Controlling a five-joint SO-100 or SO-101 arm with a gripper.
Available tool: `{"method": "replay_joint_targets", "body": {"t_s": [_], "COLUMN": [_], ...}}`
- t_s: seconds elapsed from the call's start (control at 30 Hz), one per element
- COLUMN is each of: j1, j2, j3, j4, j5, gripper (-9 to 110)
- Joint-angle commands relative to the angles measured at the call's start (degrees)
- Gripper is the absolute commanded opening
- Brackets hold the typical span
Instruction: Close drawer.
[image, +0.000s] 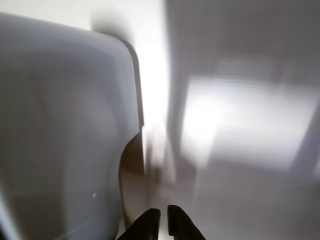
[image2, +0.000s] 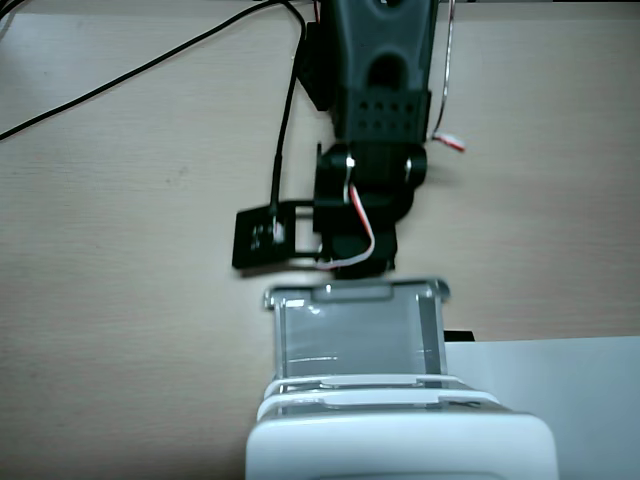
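Drawer (image2: 355, 335): in the fixed view it is standing pulled out of the white cabinet (image2: 400, 445), on the wooden table (image2: 120, 300).
Direction: its long axis is running from the cabinet toward the arm (image2: 385, 90), with the handle tab (image2: 355, 291) pointing up in the picture.
Gripper (image: 164, 216): in the wrist view the two black fingertips (image: 150, 220) are lying almost together, only a thin gap showing, nothing between them.
Wrist view: it is blurred; a pale curved surface is filling the left.

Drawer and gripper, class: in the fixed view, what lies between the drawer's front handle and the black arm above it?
Nothing separate shows: the arm reaches down right to the handle tab of the drawer. The fingertips are hidden there.
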Motion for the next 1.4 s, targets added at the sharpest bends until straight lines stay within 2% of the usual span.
{"method": "replay_joint_targets", "body": {"t_s": [0.0,0.3,0.47,0.7,0.9,1.37], "j1": [0.53,0.62,0.53,0.97,0.44,4.31], "j2": [-5.10,-19.42,-23.12,-20.48,-5.36,-1.41], "j3": [-10.37,-29.18,-34.19,-32.87,-16.17,-10.72], "j4": [-0.88,1.32,2.46,7.91,7.38,11.95], "j5": [0.44,-1.14,-2.37,-3.43,-9.76,-6.15], "gripper": [0,0,0,0,0,0]}}
